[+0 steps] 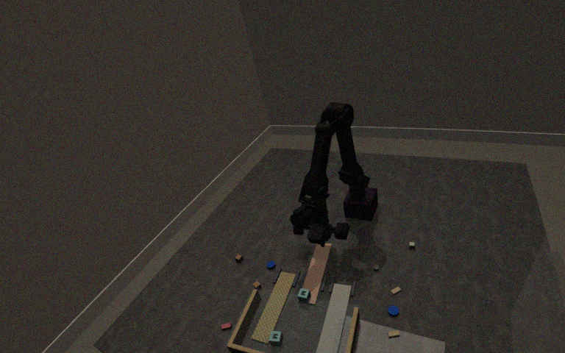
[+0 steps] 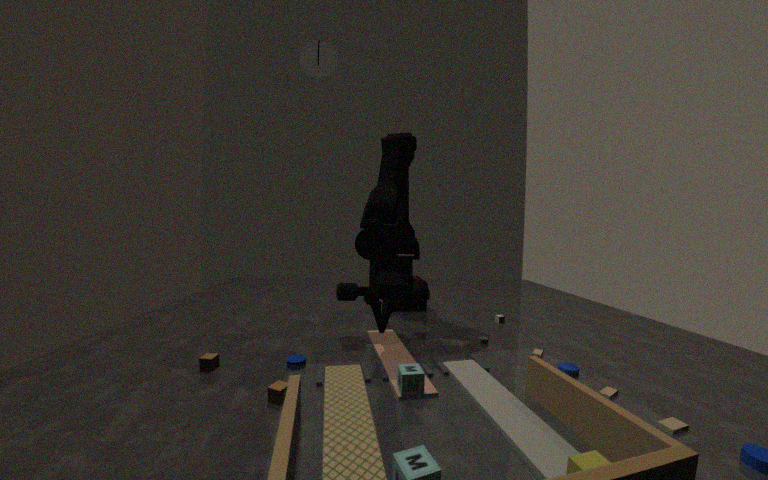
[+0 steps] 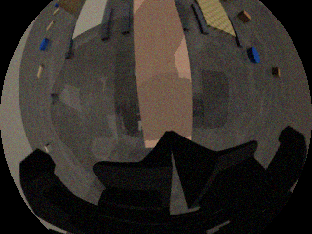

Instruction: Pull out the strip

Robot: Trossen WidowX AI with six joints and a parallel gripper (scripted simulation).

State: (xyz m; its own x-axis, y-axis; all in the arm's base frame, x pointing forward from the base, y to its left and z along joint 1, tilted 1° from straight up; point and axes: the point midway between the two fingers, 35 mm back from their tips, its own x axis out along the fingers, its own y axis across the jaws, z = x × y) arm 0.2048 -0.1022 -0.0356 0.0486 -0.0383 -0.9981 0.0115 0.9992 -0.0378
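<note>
My gripper (image 1: 322,243) (image 2: 381,330) (image 3: 168,135) is shut, its closed tips at the top face of the salmon-pink strip (image 1: 318,266) (image 2: 389,350) (image 3: 161,73), near its robot-side end. The strip is wider than the closed fingertips and shows on both sides of them. A teal cube (image 1: 304,294) (image 2: 411,380) marked M rests on the strip's far end, at one side edge. A second teal M cube (image 1: 275,337) (image 2: 417,465) stands beside the far part of the yellow patterned strip (image 1: 274,307) (image 2: 348,418) (image 3: 216,19). The wrist view does not show either teal cube.
A pale grey strip (image 1: 336,312) (image 2: 504,407) (image 3: 90,19) lies on the other side, with a yellow cube (image 2: 589,462) at its far end. Low dark rails stand beside the strips. Wooden walls (image 1: 245,316) (image 2: 600,407) border the area. Small blocks and blue discs (image 1: 271,265) (image 1: 393,310) lie around.
</note>
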